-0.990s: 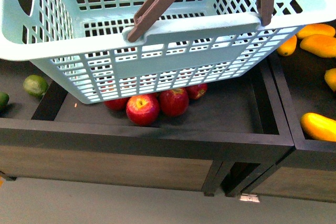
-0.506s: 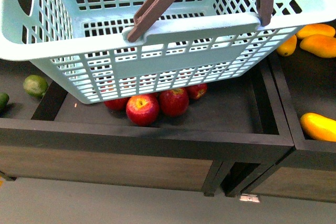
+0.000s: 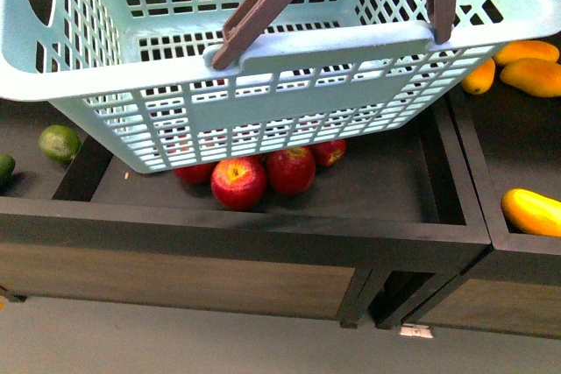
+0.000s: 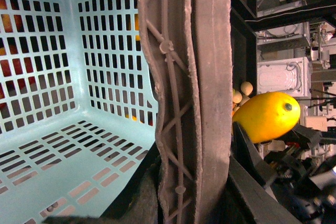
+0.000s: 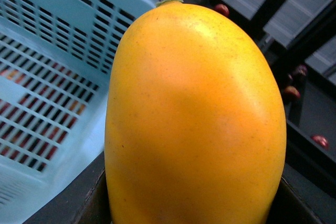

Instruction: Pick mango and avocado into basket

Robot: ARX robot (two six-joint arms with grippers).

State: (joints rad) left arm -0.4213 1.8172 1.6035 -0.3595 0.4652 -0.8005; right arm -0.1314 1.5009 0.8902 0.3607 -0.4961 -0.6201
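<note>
Right gripper point(image 5: 194, 211) is closed on the mango point(image 5: 194, 114). Dark jaws show at either side of its lower end, stem end is up, and the fruit fills most of my right wrist view. Behind it runs a slotted teal wall, so the mango is outside the basket point(image 4: 63, 145), just beside it. My left wrist view agrees, with the held mango showing past the handle point(image 4: 189, 77), on the far side from the basket's inside.

Left gripper point(image 4: 191, 200) is clamped on that brown handle, which runs straight through between the jaws. Small round studs sit on its ribbing. The basket floor and two walls show beyond it.

Front view: neither of my arms shows. The basket hangs tilted above the tabletop point(image 3: 386, 186), both handles rising out of frame. Its lower edge is over the red apples point(image 3: 238, 183); four poke out under the near wall, touching each other, in the middle section.

Loose mangoes point(image 3: 530, 212) lie in the right section past a dark divider point(image 3: 465, 164): one near the front, more further back by the basket's right corner.

In the left section lies a round light green fruit point(image 3: 60, 142). Near it at the frame edge is the avocado point(image 3: 3, 168), dark green and mostly cut off, so I can't tell its shape. It is well apart from the basket's inside and from both grippers.
</note>
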